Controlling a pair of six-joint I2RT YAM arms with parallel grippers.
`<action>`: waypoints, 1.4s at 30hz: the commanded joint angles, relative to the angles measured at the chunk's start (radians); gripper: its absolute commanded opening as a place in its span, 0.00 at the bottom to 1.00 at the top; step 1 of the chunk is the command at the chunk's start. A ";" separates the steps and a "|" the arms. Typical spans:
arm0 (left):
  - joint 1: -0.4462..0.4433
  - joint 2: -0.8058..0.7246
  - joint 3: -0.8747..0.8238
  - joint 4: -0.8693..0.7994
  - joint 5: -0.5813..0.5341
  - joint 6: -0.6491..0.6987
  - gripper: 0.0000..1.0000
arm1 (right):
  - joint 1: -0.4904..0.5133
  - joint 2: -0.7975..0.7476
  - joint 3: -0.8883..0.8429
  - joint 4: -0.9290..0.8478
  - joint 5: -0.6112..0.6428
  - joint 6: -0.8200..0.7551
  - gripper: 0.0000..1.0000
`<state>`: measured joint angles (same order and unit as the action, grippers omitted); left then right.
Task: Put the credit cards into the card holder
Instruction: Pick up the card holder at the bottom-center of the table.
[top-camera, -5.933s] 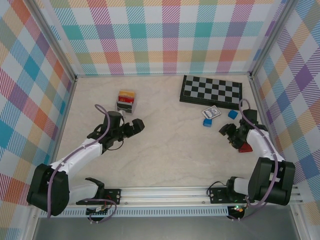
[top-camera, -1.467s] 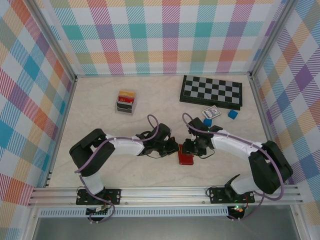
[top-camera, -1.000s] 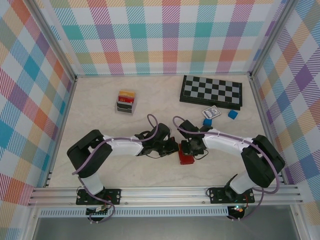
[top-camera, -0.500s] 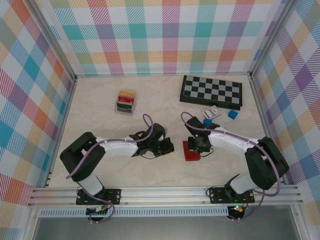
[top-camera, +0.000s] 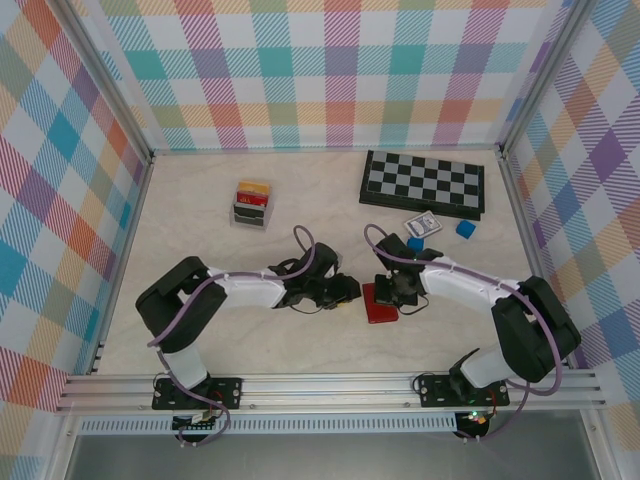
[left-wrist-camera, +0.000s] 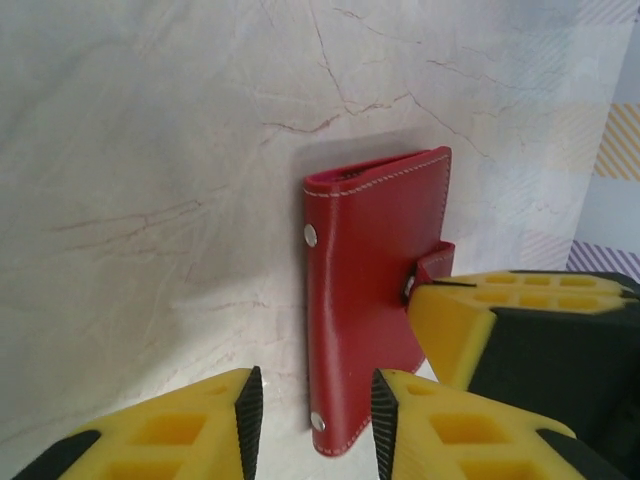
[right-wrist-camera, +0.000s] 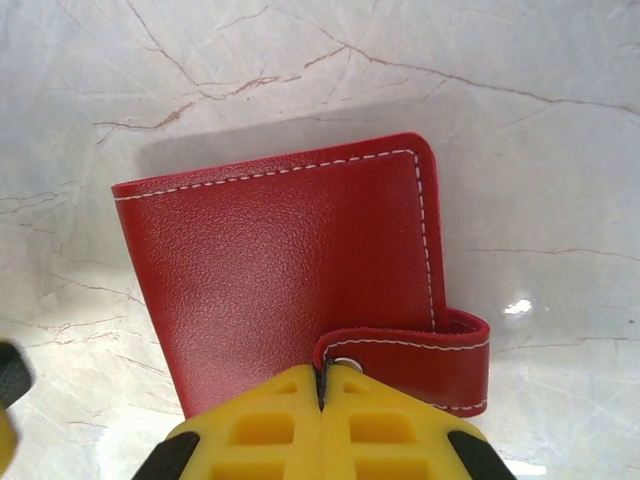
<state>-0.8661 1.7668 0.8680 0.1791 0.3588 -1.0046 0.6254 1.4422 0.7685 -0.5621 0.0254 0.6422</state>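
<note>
Plaid walls in pastel checks close in a pale, marble-veined bench. The red card holder lies shut and flat on the bench near the middle, toward the near edge, between my two arms.

My right gripper sits at the holder's far right side. From my right wrist, that gripper has its yellow fingers pressed fully together with no gap. Their tips are down on the holder right at the snap tab, beside the metal stud. I cannot tell whether the tab's edge is pinched between them or only touched.

My left gripper is just beside the holder's left edge. From my left wrist, this gripper stands partly open with a clear gap between its fingers. The holder's near corner shows through that gap, but the fingers are not clamped on it and hold nothing. A finger of my right gripper shows there too, touching the tab.

The credit cards sit in a small stack well apart, at the far left of the bench, red and orange-yellow showing. A chessboard lies at the far right.
</note>
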 joint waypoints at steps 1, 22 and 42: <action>-0.005 0.039 0.038 0.028 0.013 -0.027 0.37 | -0.003 -0.007 -0.037 -0.009 -0.058 0.003 0.05; -0.039 0.175 0.170 0.041 0.051 -0.048 0.40 | -0.151 -0.097 -0.165 0.125 -0.283 0.008 0.03; -0.040 0.202 0.183 -0.016 0.044 -0.055 0.35 | -0.213 -0.173 -0.147 0.027 -0.188 0.016 0.27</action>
<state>-0.8967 1.9438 1.0378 0.1608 0.3798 -1.0554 0.4229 1.2484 0.6357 -0.5312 -0.1577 0.6483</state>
